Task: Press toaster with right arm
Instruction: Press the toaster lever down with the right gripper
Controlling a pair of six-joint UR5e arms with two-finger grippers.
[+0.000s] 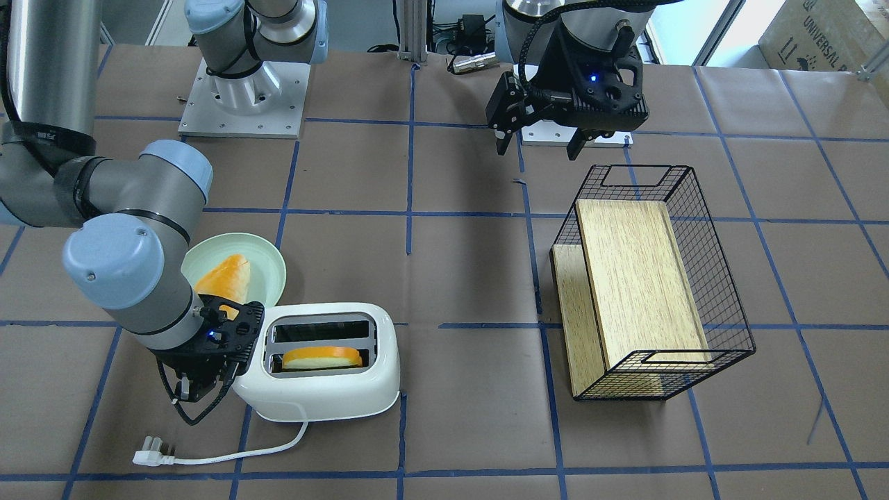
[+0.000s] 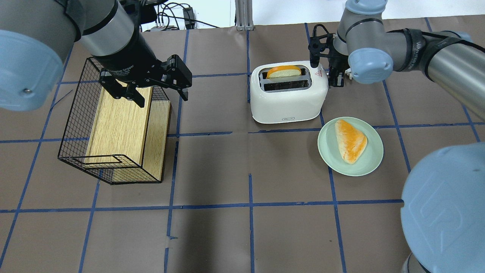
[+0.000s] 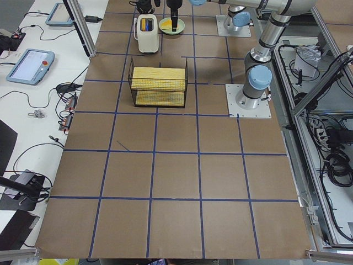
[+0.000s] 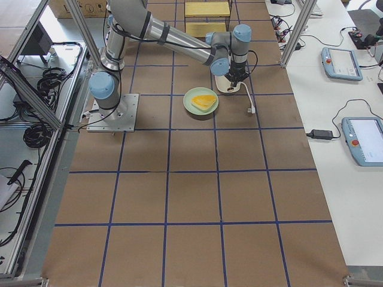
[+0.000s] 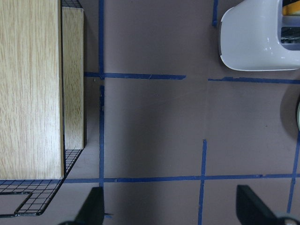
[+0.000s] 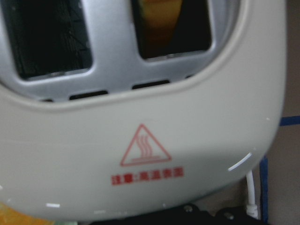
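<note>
- Brown-papered desk (image 1: 458,278) carries the toaster (image 1: 326,399), which stands just beside the right tool (image 1: 201,385).
- Right tool: spread or pressed together, I cannot tell; left tool (image 1: 538,142) hangs spread, well apart.
- Best press straight down, slowly, so the toaster does not slide.

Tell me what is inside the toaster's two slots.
The toaster holds one bread slice standing in its far slot as the overhead view shows it, top poking out. The near slot looks empty and dark; its bottom is not visible.
</note>
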